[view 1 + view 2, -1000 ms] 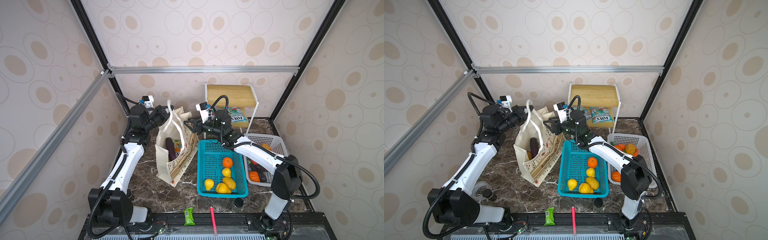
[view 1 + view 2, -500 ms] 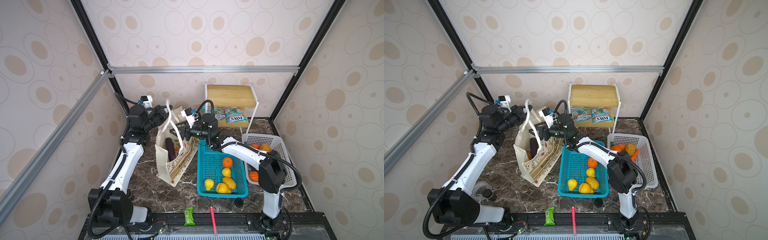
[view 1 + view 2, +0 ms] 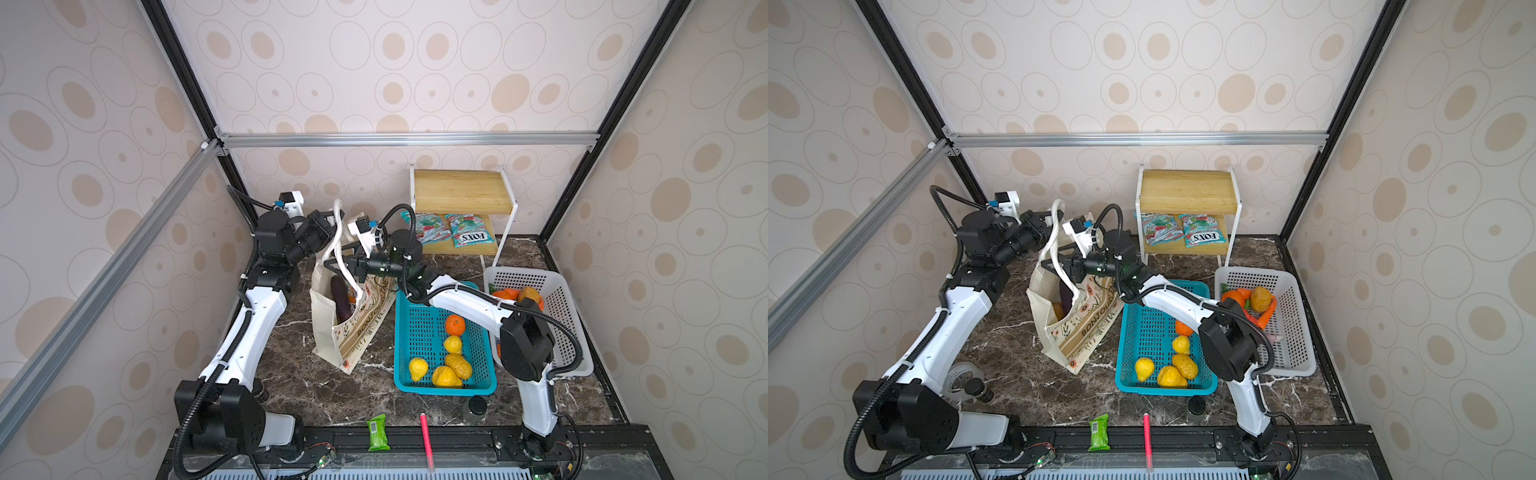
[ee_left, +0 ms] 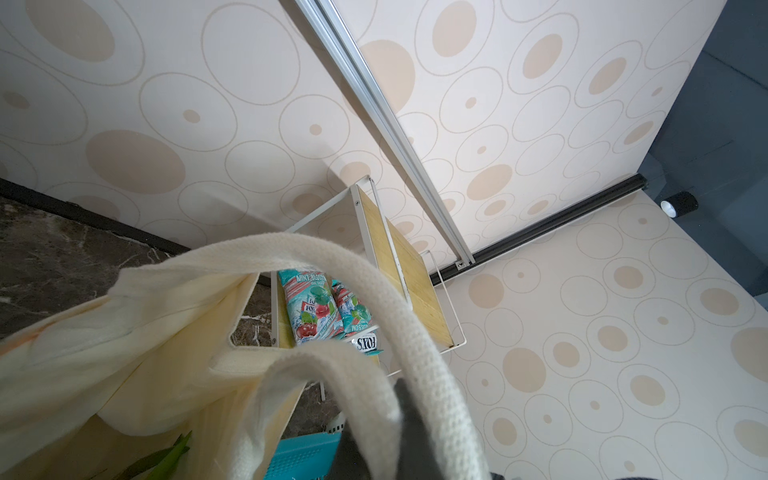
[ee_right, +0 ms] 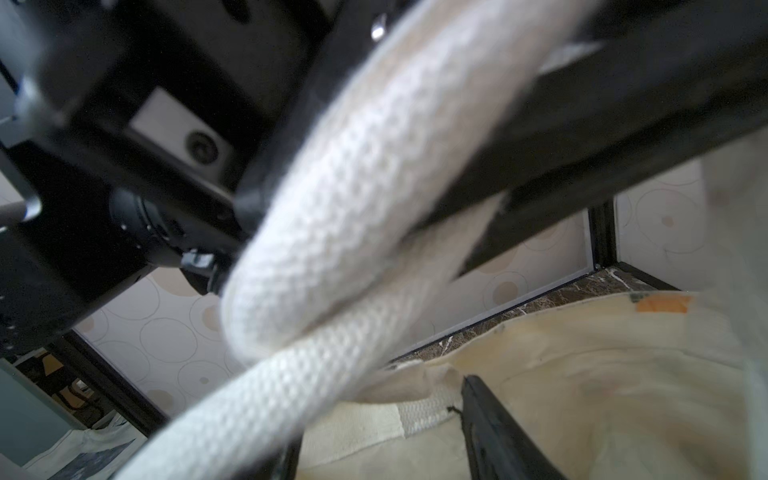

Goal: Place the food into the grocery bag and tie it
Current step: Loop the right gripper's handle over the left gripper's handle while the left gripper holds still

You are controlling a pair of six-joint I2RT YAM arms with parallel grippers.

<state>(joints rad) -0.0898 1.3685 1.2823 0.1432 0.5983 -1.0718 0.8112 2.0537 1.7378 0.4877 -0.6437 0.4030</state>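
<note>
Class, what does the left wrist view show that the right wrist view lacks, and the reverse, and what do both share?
Only the left wrist view shows the wooden shelf rack, the teal Fox's packets and a corner of the blue basket. Only the right wrist view shows the right gripper, its jaws apart beside the strap handle. Both show the grocery bag, its strap handle and the marble table.

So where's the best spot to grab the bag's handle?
The strap below its loop's top, just above the bag mouth. Come level from the blue basket side and pinch across its flat faces: there it hangs as a thin band, and the open right end effector seems to straddle it.
</note>
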